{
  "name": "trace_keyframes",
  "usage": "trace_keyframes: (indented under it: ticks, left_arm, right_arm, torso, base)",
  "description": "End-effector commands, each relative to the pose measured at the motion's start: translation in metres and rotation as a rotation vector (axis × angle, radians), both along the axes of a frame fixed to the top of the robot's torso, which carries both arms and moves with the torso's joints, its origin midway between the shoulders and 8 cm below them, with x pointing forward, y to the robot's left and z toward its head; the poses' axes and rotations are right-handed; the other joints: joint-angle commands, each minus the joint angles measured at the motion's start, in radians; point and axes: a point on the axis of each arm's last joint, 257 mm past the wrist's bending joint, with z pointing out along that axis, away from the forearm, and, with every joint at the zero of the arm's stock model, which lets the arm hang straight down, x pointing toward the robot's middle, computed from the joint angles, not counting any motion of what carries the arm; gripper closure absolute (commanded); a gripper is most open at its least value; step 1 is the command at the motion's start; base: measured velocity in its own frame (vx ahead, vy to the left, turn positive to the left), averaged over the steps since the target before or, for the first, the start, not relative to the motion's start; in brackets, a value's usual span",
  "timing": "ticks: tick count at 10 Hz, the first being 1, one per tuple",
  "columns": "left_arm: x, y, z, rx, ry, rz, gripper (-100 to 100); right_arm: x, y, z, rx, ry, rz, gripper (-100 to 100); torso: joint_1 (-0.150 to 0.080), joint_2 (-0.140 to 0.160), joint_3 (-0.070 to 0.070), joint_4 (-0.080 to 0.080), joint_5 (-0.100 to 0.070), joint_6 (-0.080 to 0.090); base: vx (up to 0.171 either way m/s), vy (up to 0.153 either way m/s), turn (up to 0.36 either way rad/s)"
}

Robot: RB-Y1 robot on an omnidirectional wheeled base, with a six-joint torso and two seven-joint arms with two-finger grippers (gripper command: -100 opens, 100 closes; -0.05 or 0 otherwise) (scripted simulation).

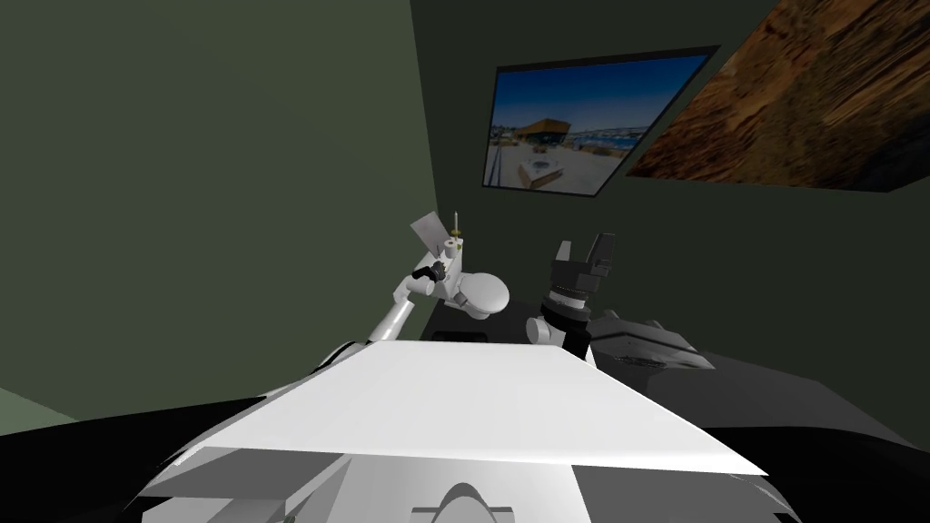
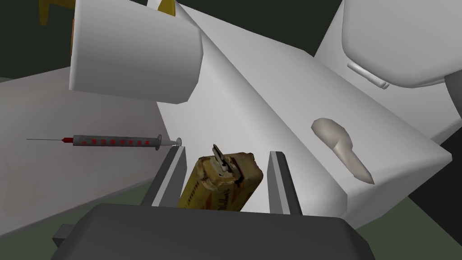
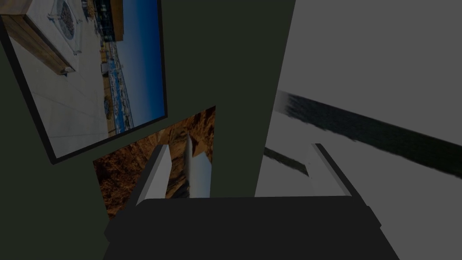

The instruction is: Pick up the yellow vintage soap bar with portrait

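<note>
Head view: my left arm reaches forward to the white toilet [image 1: 481, 292], and the left gripper [image 1: 436, 236] is up at the tank behind the bowl. The right gripper [image 1: 584, 247] hangs raised, well apart from it, taking no part.

Left wrist view: the soap bar [image 2: 221, 183] is yellow-brown and worn, with a small dark figure on its upper face. It sits between the left gripper's [image 2: 228, 151] fingers [image 2: 173, 174], close to the gripper body. It is over the top of the tank [image 2: 270, 90], near the edge where the top meets the front face. The fingers are drawn in well short of full spread, and I read them as clamped on the bar's sides. The bar looks skewed between them, and contact on the lever side is harder to make out. A syringe [image 2: 113, 141] lies on a flat grey surface just beside the tank, its plunger end touching the tank's edge. A white cylinder [image 2: 135, 49] stands beyond it. The flush lever [image 2: 343, 151] sticks out of the tank's front face.

Right wrist view: the right gripper's [image 3: 239, 149] fingers stand wide apart, holding nothing.

My worry is the skew. With an uneven bite, the bar could pivot or slip out as I lift. A careless rise toward the cylinder could knock it over, and any sideways drift could sweep the syringe away.
</note>
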Motion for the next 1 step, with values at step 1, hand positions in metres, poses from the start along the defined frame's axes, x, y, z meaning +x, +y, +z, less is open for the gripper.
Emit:
trace_keyframes:
  ticks: [1]
  left_arm:
    - [0.0000,0.0000,0.0000,0.000,0.000,0.000,0]
  right_arm:
    - [0.0000,0.0000,0.0000,0.000,0.000,0.000,0]
  torso:
    - [0.000,0.000,0.000,0.000,0.000,0.000]
  base:
    - [-0.007,0.001,-0.002]
